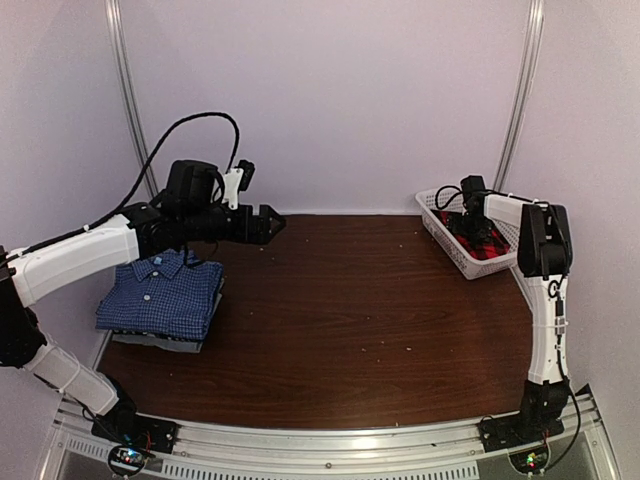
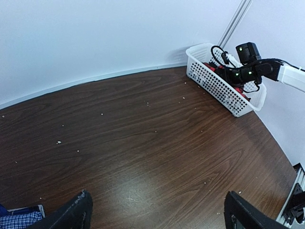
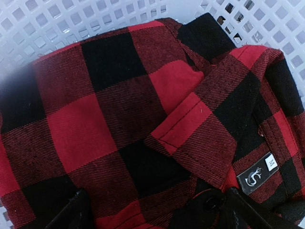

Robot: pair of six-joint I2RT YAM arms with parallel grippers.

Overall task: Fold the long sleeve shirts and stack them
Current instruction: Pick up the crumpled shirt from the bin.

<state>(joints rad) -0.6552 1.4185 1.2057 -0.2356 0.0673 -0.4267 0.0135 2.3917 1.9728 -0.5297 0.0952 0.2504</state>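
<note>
The red-and-black plaid shirt [image 3: 119, 119] lay bunched in the white mesh basket [image 1: 447, 243] at the far right corner of the table [image 1: 350, 330], its collar [image 3: 200, 129] and size label [image 3: 259, 174] turned up toward the right wrist camera. The right gripper [image 1: 477, 224] hung directly over it inside the basket, jaws spread wide with nothing between them. Its fingertips [image 3: 71, 212] were either just above the cloth or barely touching it, and I could not tell which. Across the table, the blue fine-checked shirt [image 1: 160, 292] sat folded on top of a grey shirt [image 1: 170, 342] at the left edge, a tidy stack of two. The left gripper [image 1: 268, 222] hovered above the table just beyond that stack, pointing toward the centre, likewise wide open and empty. The likely next move was a pinch on the plaid shirt and a lift out of the basket — and that was where trouble could come. The basket looked light and the shirt filled it, so a finger closing into the mesh, or a fold caught on the rim, could drag the basket up with the cloth or tip it over. A pinch on the collar alone might bring the shirt out twisted, sleeves tangled beneath, and hard to spread flat. Thick flannel could also slip from a shallow grip partway across. The left arm posed a smaller risk — swung carelessly toward the centre, it could brush the blue shirt and pull the finished stack askew.
</note>
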